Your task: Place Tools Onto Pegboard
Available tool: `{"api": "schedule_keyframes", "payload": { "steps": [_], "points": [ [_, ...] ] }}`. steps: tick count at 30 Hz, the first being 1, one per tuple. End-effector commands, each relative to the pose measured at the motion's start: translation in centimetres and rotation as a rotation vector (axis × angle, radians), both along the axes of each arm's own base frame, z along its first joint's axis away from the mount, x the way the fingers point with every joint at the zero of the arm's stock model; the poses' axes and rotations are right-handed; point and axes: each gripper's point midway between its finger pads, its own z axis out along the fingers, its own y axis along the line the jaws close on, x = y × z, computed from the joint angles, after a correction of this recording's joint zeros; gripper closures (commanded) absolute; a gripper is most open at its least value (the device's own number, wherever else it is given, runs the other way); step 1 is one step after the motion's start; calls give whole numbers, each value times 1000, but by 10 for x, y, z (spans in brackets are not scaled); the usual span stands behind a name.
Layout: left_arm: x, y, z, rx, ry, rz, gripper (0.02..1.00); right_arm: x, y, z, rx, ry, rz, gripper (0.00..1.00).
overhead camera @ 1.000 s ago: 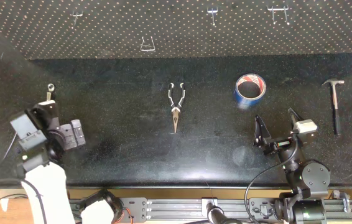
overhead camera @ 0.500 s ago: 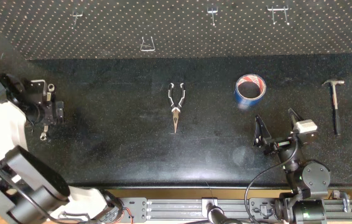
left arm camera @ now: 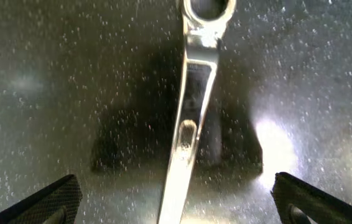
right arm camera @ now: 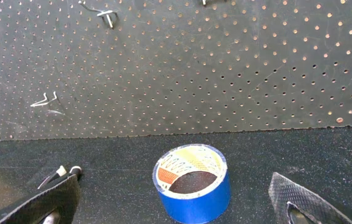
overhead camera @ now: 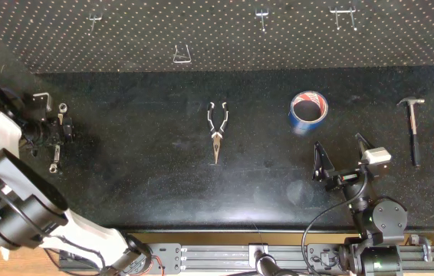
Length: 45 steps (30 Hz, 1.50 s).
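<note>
A shiny wrench (left arm camera: 188, 124) lies flat on the black table, its ring end (overhead camera: 62, 109) toward the pegboard. My left gripper (overhead camera: 54, 132) hovers low over its shaft, open, with a finger on either side (left arm camera: 176, 196) and not touching it. Pliers (overhead camera: 217, 130) lie mid-table, a blue tape roll (overhead camera: 309, 111) stands to their right, and a hammer (overhead camera: 412, 130) lies at the far right. My right gripper (overhead camera: 342, 157) is open and holds nothing, in front of the tape roll (right arm camera: 191, 183), which sits between its fingers' lines farther off.
The pegboard (overhead camera: 217, 34) runs along the table's back edge with wire hooks (overhead camera: 180, 55), (overhead camera: 261, 15), (overhead camera: 343, 15) on it. In the right wrist view the pegboard (right arm camera: 226, 74) rises behind the tape, and the pliers' handles (right arm camera: 61, 174) show beside one finger.
My left arm has swung from the front left corner back to the wrench and turned its open gripper down over the shaft. The right arm has not moved.
</note>
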Motion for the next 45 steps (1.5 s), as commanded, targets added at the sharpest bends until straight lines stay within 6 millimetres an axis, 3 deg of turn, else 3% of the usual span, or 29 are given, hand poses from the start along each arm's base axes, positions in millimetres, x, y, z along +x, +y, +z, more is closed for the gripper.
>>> {"api": "schedule_keyframes", "payload": {
  "steps": [1,11,13,14,15,18,19,24,28,31,33,35,37,40,45],
  "points": [
    [15,11,5,2,-26,-9,23,-1,2,-1,11,2,7,5],
    [8,1,-12,-9,48,-99,20,-1,2,-1,11,2,7,5],
    [8,1,-12,-9,48,-99,56,-1,2,-1,11,2,7,5],
    [8,1,-12,-9,48,-99,187,-1,2,-1,11,2,7,5],
    [8,1,-12,-9,48,-99,439,-1,2,-1,11,2,7,5],
    [10,3,-11,-3,41,-99,925,-1,2,-1,11,2,7,5],
    [11,4,-11,2,36,-99,989,-1,2,-1,11,2,7,5],
    [17,9,-8,30,8,-98,991,-1,2,-1,11,2,7,1],
    [8,4,33,108,-60,-93,989,-1,2,-1,11,2,7,5],
    [-22,-9,48,229,-108,-72,989,-1,2,-1,11,2,7,5],
    [-62,-39,41,312,-171,-63,991,-1,2,-1,11,2,7,5],
    [-68,-61,46,381,-263,-99,991,-1,2,-1,11,2,7,5],
    [-51,-97,60,403,-373,-178,993,-1,2,-1,11,2,7,5],
    [-18,-149,88,263,-571,-97,993,-1,2,-1,11,2,7,5],
    [22,-147,142,299,-841,-60,991,-1,2,-1,11,2,7,5]
  ]
}}
